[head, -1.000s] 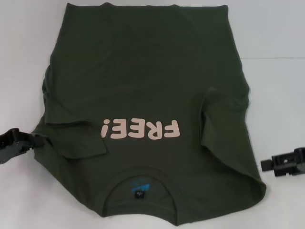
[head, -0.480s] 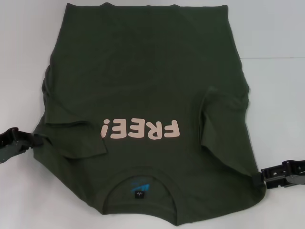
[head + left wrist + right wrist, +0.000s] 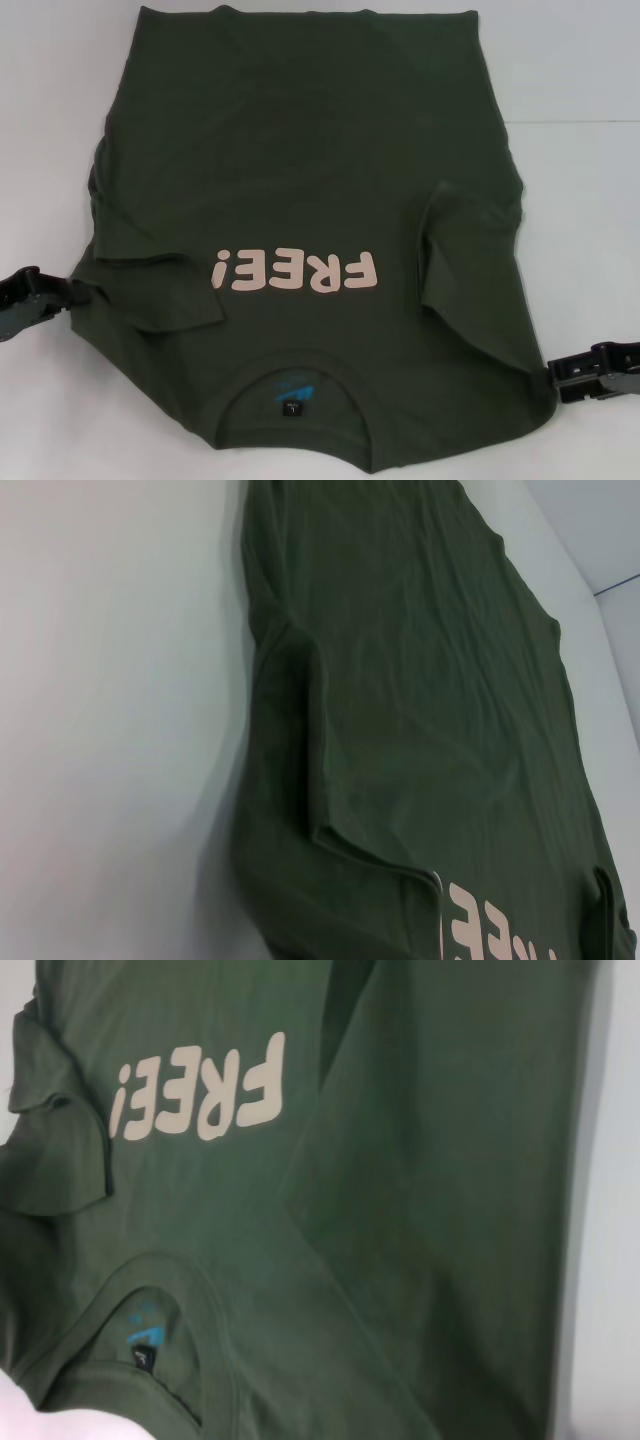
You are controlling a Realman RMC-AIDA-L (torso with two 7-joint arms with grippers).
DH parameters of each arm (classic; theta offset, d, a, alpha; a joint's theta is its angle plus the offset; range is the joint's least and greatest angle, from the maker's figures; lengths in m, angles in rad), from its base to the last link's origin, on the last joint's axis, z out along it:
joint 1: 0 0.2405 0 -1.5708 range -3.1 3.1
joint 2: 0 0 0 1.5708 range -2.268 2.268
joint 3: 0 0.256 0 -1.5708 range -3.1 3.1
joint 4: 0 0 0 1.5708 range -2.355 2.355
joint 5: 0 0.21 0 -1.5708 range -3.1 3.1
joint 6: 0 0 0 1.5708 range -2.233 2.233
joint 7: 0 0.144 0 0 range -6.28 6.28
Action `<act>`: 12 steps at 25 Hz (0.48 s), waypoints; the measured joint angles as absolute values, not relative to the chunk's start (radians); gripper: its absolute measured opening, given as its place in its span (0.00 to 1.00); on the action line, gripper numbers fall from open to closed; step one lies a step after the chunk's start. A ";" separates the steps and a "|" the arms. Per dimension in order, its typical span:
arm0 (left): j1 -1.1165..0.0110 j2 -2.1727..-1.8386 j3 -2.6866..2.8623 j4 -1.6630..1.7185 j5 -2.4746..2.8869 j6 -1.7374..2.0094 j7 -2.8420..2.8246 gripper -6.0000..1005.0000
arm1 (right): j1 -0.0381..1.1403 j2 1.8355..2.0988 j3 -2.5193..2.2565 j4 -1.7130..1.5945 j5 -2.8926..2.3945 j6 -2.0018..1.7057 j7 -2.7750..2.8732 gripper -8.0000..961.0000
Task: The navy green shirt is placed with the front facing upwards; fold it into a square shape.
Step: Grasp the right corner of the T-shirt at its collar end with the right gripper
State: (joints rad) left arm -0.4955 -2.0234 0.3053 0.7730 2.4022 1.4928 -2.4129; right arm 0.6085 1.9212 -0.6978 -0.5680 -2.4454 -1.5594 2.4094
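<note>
The navy green shirt [image 3: 300,170] lies flat and front up on the white table, collar nearest me. Its pink "FREE!" lettering [image 3: 295,270] reads upside down, and the blue neck label [image 3: 293,392] shows inside the collar. Both sleeves are folded inward, the left sleeve [image 3: 160,290] and the right sleeve [image 3: 470,250]. My left gripper [image 3: 62,292] sits low at the shirt's left shoulder edge, touching the cloth. My right gripper [image 3: 556,377] rests against the near right corner of the shirt. The left wrist view shows the shirt [image 3: 420,680] along its left edge. The right wrist view shows the shirt [image 3: 400,1210] with its lettering and collar.
The white table [image 3: 580,200] surrounds the shirt on both sides. A faint seam line [image 3: 575,123] runs across the table at the right. The shirt's hem reaches the far edge of the head view.
My right gripper has moved nearer to me and inward until it meets the shirt's near right corner. The left gripper and the shirt have stayed put.
</note>
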 joint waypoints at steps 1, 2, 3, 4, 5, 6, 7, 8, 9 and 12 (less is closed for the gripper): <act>-0.496 -2.024 0.305 0.773 2.402 1.491 -2.413 0.03 | 0.607 1.919 -0.696 -0.569 -2.445 -1.559 2.411 0.60; -0.496 -2.024 0.305 0.773 2.402 1.490 -2.413 0.03 | 0.607 1.918 -0.694 -0.569 -2.445 -1.559 2.411 0.60; -0.496 -2.024 0.305 0.773 2.402 1.489 -2.413 0.03 | 0.607 1.917 -0.694 -0.569 -2.445 -1.557 2.411 0.60; -0.497 -2.025 0.305 0.773 2.402 1.487 -2.413 0.03 | 0.607 1.917 -0.694 -0.569 -2.445 -1.555 2.411 0.60; -0.498 -2.025 0.305 0.773 2.402 1.486 -2.414 0.03 | 0.607 1.919 -0.695 -0.567 -2.445 -1.550 2.411 0.60; -0.498 -2.025 0.305 0.773 2.402 1.486 -2.414 0.03 | 0.607 1.920 -0.696 -0.565 -2.445 -1.546 2.411 0.60; -0.498 -2.025 0.305 0.773 2.402 1.485 -2.414 0.03 | 0.608 1.923 -0.698 -0.562 -2.446 -1.539 2.411 0.60; -0.499 -2.025 0.305 0.773 2.402 1.485 -2.414 0.03 | 0.609 1.924 -0.699 -0.560 -2.445 -1.534 2.411 0.60; -0.499 -2.025 0.305 0.773 2.402 1.485 -2.414 0.03 | 0.610 1.926 -0.700 -0.559 -2.446 -1.530 2.411 0.60; -0.499 -2.025 0.305 0.773 2.402 1.484 -2.415 0.03 | 0.611 1.928 -0.700 -0.557 -2.446 -1.524 2.411 0.59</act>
